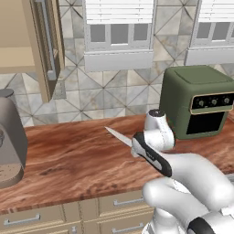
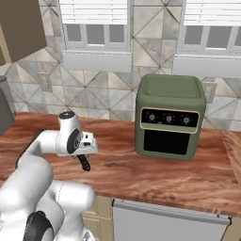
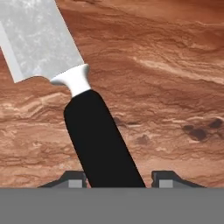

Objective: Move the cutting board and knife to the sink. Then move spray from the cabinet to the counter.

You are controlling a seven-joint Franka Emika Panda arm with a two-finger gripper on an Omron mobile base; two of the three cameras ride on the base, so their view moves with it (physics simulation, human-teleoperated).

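Reading left to right in the left base view: taupe rounded coffee machine [image 1: 9, 137] at the counter's far left, light tan wooden wall cabinet [image 1: 27, 41] above it with door swung open and a long metal bar handle [image 1: 47, 39], shelf looks bare from here. Mid-counter, my fingers [image 3: 118, 178] sit either side of the slim knife [image 1: 137, 148], silver pointed blade, white collar, matte black handle. Handle runs between the two tips in the hand view; gap is half-closed, tips close beside the handle, and I can't tell if they're biting yet. Knife appears lifted or tilted off the reddish-brown wood-grain counter [image 1: 68, 160], tip toward the wall. Right: boxy dark green oven [image 2: 170, 115], three knobs, glossy door.

Step in hand, my call: carry knife to sink. Round smooth handle could roll, so squeeze square, keep blade low and away from the oven.
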